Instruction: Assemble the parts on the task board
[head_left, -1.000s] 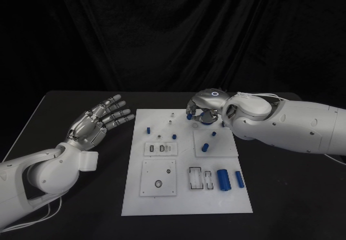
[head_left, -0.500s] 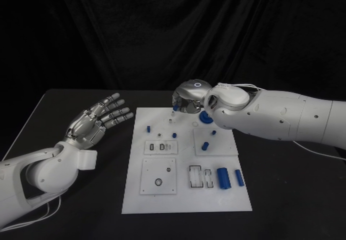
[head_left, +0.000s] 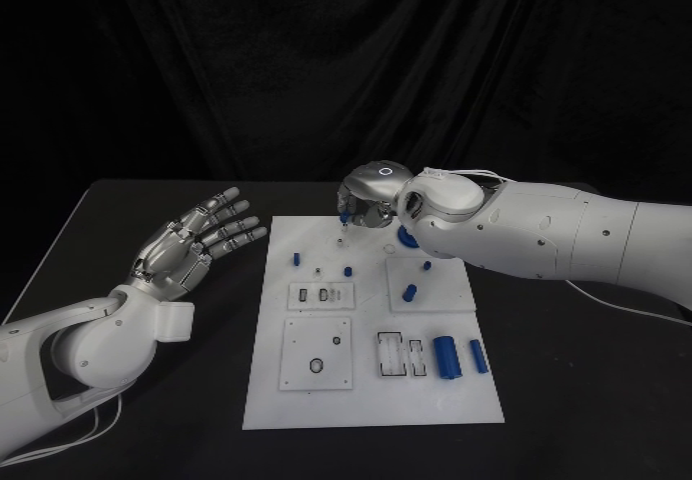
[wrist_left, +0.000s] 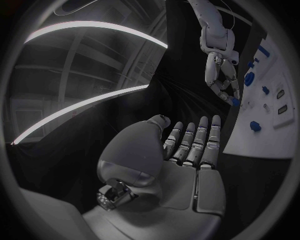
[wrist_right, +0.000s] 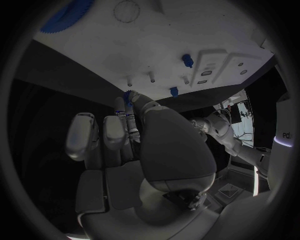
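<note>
A small blue part (wrist_right: 127, 96) sat pinched at the fingertips of the robot's right hand (head_left: 369, 200), held just above the far edge of the white rectangular task board (head_left: 274, 395), close to the small upright pegs (wrist_right: 150, 76) standing there. In the left wrist view the same blue piece (wrist_left: 234, 102) showed at the tips of that hand's down-pointing fingers. The rest of the right hand's fingers were drawn together around the pinch, and the white right arm (head_left: 562, 245) reached across the far right corner of the board, partly covering a blue toothed gear (head_left: 405, 238) that lay beneath it.

Elsewhere on the board the other blue pieces lay scattered. A short blue peg (head_left: 297, 259) stood near the left side and another (head_left: 349, 269) near the middle. A blue cylinder (head_left: 411, 294) lay on the raised square plate at the right, with a smaller blue piece (head_left: 428, 266) beyond it. Two longer blue cylinders (head_left: 447, 358) and (head_left: 477, 356) lay side by side near the right edge, just beside a black-outlined rectangular recess (head_left: 392, 356).

The left hand (head_left: 196, 243) was off the board, over the black table (head_left: 144, 200) to its left, palm turned up, fingers spread and straight, grasping nothing.
</note>
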